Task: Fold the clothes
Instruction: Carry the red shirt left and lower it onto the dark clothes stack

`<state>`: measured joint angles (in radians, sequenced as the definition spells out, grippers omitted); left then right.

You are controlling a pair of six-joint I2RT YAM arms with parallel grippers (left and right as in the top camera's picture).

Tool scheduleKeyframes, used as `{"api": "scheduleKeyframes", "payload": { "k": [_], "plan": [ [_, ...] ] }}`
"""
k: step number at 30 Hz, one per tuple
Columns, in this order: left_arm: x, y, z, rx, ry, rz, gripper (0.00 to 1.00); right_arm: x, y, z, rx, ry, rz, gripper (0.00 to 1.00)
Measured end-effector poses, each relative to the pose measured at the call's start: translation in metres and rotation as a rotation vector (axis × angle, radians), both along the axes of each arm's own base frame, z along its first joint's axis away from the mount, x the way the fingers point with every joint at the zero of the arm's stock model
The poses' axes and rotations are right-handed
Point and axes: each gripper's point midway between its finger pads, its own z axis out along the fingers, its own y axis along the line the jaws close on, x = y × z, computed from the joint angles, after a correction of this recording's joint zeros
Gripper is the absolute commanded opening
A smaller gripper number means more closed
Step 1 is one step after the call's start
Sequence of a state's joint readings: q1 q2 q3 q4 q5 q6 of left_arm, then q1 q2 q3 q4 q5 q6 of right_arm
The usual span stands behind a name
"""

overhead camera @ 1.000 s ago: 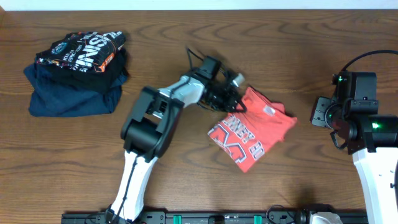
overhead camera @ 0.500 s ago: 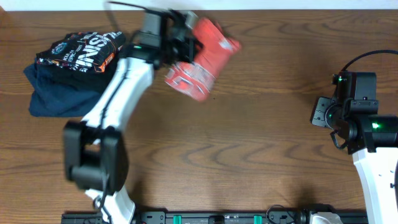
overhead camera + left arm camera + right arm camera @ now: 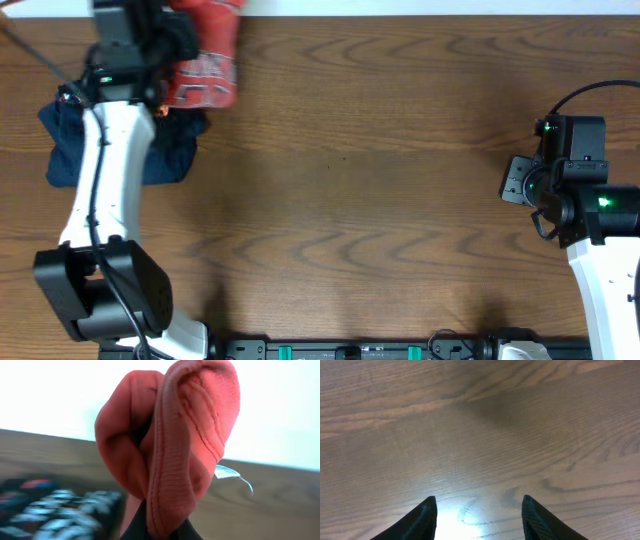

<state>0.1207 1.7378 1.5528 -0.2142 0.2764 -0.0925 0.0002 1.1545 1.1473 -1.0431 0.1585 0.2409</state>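
Your left gripper [image 3: 156, 532] is clamped on the bunched shirt [image 3: 205, 55], holding it in the air over the dark pile's [image 3: 60, 160] edge, far-left on the table [image 3: 380, 180]. Your right gripper [image 3: 479, 515] hangs half open, empty.

T-shirt [image 3: 190, 435]: matt ribbed knit cloth | table [image 3: 480, 420]: smooth glossy grained wood

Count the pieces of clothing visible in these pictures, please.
3. The red T-shirt hangs from the left gripper at far left; the black printed shirt lies under it, on top of the navy garment. That pile is partly covered, so more may be hidden.
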Motion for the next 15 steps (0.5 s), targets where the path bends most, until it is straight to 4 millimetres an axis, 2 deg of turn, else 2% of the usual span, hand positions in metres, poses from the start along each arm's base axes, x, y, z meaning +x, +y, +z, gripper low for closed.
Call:
{"api": "scheduleKeyframes", "payload": {
  "k": [5, 10, 13, 15],
  "plan": [
    [-0.004, 0.064, 0.003, 0.022, -0.012, 0.145, 0.06, 0.0, -0.001, 0.0, -0.003, 0.0, -0.002, 0.52],
    [-0.011, 0.112, 0.006, 0.046, -0.028, 0.26, 0.06, -0.001, -0.001, 0.0, -0.004, 0.003, -0.002, 0.53],
    [-0.016, 0.139, -0.003, 0.048, -0.01, 0.319, 0.08, -0.002, -0.001, -0.001, -0.006, 0.009, -0.003, 0.52],
    [-0.017, 0.156, -0.016, 0.04, 0.014, 0.353, 0.17, -0.002, -0.001, -0.001, -0.006, 0.009, -0.004, 0.53]
  ]
}}
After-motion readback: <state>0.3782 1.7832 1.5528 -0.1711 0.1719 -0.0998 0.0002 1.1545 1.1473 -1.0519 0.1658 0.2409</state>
